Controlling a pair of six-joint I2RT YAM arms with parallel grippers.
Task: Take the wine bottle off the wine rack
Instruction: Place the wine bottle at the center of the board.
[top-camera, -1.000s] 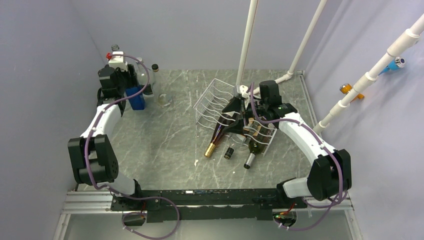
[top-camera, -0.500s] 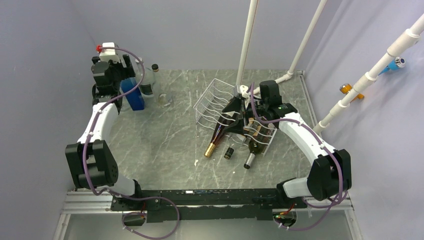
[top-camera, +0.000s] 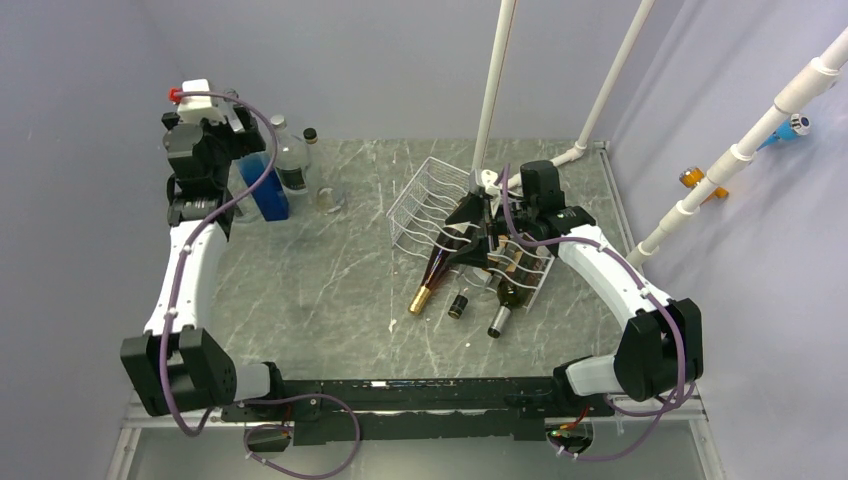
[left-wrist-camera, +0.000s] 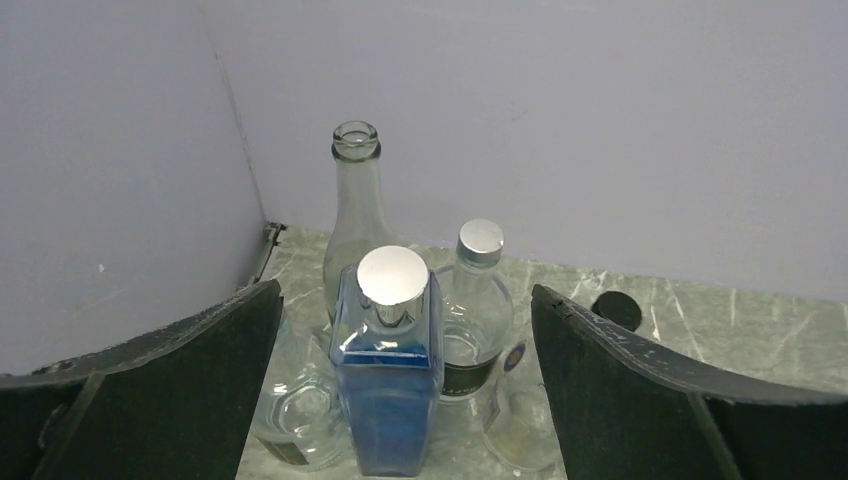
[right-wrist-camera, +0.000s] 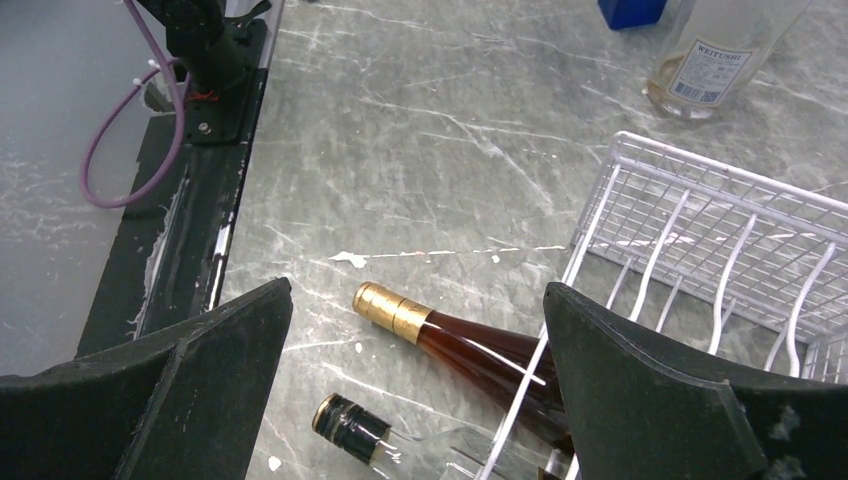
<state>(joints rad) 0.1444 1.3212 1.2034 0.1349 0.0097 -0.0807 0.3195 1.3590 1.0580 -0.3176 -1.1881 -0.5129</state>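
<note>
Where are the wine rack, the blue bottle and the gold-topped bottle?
Wine rack (top-camera: 418, 205): top view, on its bare wire rows.
Blue bottle (left-wrist-camera: 388, 400): left wrist view, on its blue body.
Gold-topped bottle (right-wrist-camera: 470, 350): right wrist view, on the amber glass past the foil.

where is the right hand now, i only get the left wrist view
observer: the right hand hangs open over the rack, by its near edge
operator: anything under it
observer: a brown bottle with a gold cap, neck poking out past the rack, not gripped
operator: other bottles there
observer: two more necks stick out beside it, a black-capped bottle and a green bottle
</note>
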